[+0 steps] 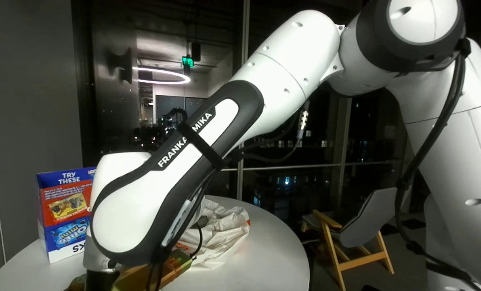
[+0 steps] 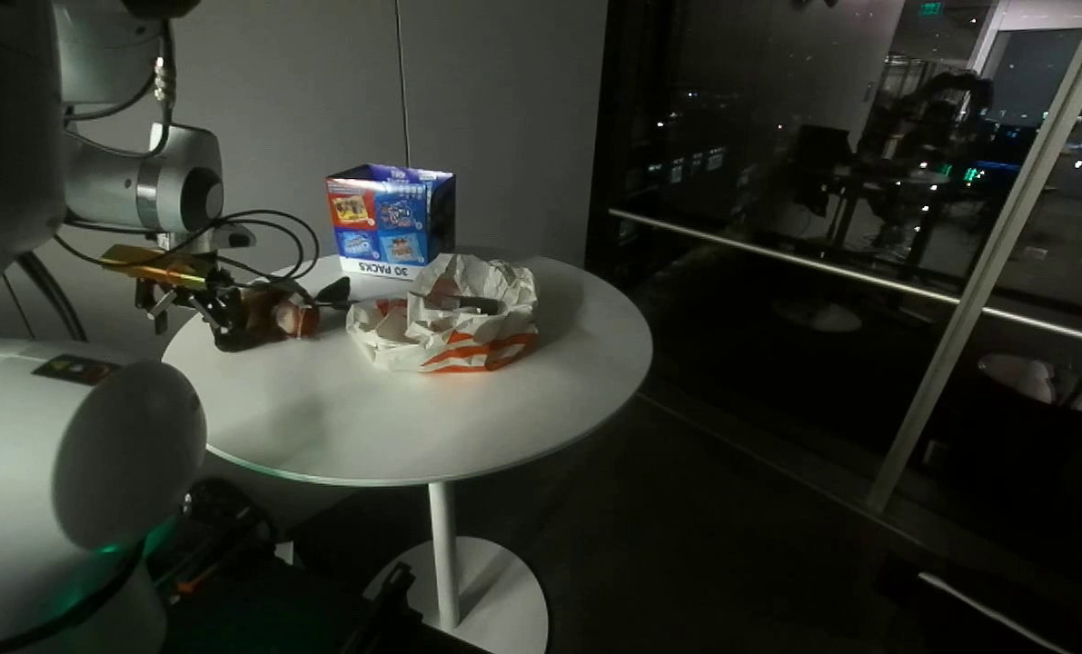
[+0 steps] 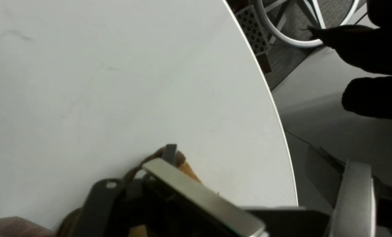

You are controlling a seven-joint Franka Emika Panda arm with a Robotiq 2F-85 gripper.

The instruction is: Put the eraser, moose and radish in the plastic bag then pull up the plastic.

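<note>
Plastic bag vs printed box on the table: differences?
The plastic bag is white with orange-red marks; the printed box is mostly blue and red. The plastic bag is crumpled; the printed box has flat sides. The printed box stands taller than the plastic bag. Both rest on the white table.

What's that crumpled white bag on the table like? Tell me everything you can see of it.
The plastic bag is white with bold orange-red markings, and looks thin and crinkly. It sits slumped and heavily creased on the round white table, its mouth gaping upward. What may be the eraser, something dark grey, lies partly hidden in its folds. In an exterior view the printed snack box stands behind it; I can't tell whether they touch.
</note>
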